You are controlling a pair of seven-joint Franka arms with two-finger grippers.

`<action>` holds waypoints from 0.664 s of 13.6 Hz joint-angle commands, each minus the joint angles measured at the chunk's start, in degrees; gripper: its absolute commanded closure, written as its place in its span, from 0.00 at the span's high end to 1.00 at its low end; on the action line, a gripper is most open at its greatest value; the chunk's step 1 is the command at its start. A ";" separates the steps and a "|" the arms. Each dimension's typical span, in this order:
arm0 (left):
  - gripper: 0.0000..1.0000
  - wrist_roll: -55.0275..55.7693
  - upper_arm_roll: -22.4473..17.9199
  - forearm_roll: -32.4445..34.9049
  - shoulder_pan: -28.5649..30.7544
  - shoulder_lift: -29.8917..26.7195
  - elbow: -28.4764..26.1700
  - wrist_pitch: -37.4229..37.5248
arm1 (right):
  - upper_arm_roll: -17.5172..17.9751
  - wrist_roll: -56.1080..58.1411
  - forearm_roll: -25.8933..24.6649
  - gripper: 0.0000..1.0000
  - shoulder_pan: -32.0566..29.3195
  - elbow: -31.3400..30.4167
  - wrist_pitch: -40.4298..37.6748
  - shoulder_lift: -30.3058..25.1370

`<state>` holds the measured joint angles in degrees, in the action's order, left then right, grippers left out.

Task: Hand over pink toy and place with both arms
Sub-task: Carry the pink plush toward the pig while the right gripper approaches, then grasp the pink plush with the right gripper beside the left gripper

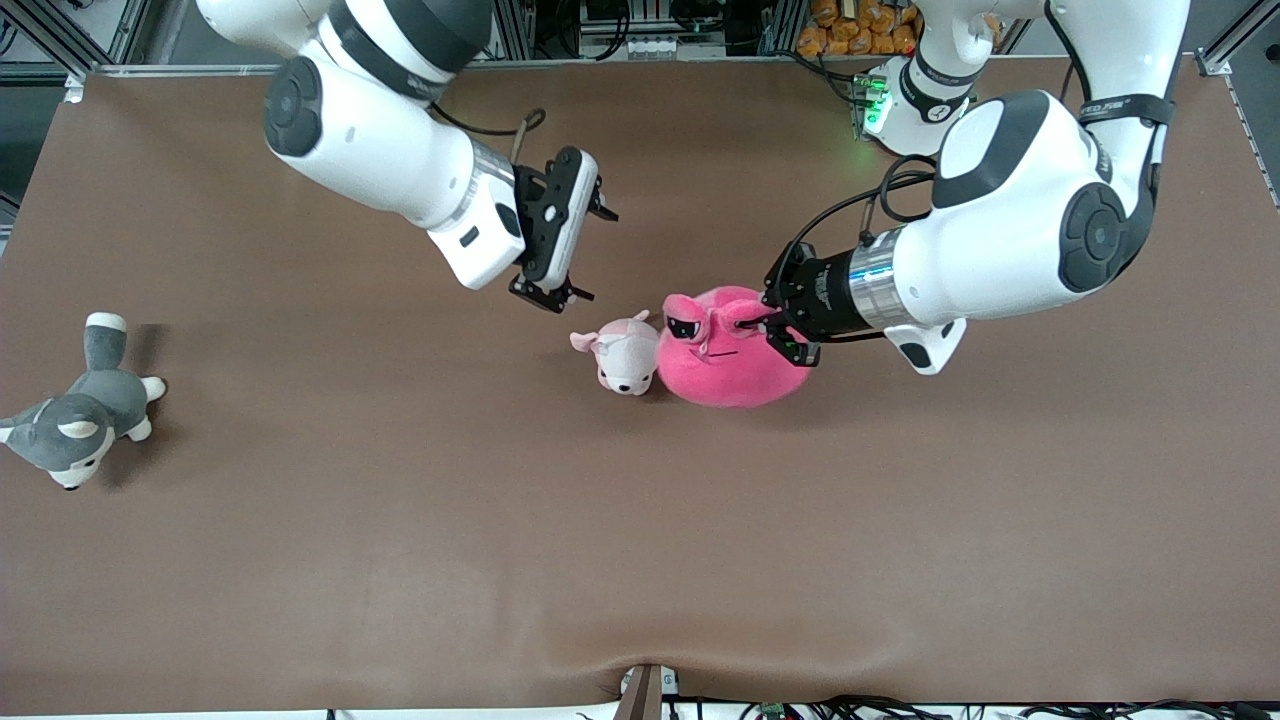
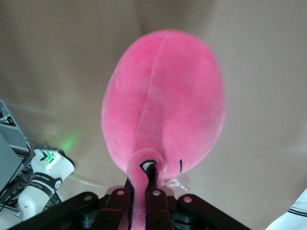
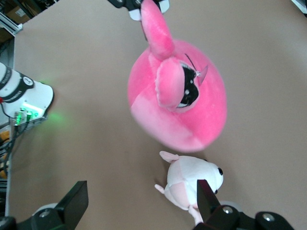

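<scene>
A robotics lab is indicated; two white arms [image 1: 400,150] are mounted at a brown-covered table [image 1: 640,520]; aluminium framing [image 1: 60,40] and cabling [image 1: 850,708] are seen around the table's edges; a lit green base indicator [image 1: 876,112] is seen on the table.

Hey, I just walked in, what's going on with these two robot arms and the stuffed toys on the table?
The left gripper is shut on one eye stalk of the pink toy, mid-table. The right gripper hangs open over the table close by, not touching anything, apparently ready for the handover. A small pale pink plush lies on the table below the lifted pink toy, toward the right arm's end. A grey-and-white plush dog lies alone far toward that end of the brown table.
</scene>
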<state>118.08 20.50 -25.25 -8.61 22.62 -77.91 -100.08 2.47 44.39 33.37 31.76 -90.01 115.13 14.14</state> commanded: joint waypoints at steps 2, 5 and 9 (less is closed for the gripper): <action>0.00 1.98 -0.29 0.11 -2.45 0.14 1.01 -1.52 | -0.27 1.05 1.34 1.00 2.77 -0.34 7.19 2.02; 0.00 5.48 -0.55 0.20 -4.92 0.84 1.01 -3.98 | -0.27 1.05 3.62 1.00 3.66 -0.25 11.07 3.78; 0.00 6.11 -0.64 0.12 -5.72 0.94 1.09 -4.25 | -0.36 1.40 3.63 1.00 3.66 -0.16 12.92 5.63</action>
<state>122.98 20.37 -25.25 -13.83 23.28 -77.92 -103.93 2.32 44.55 35.38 35.30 -90.30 127.28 19.07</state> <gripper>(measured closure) 0.899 0.000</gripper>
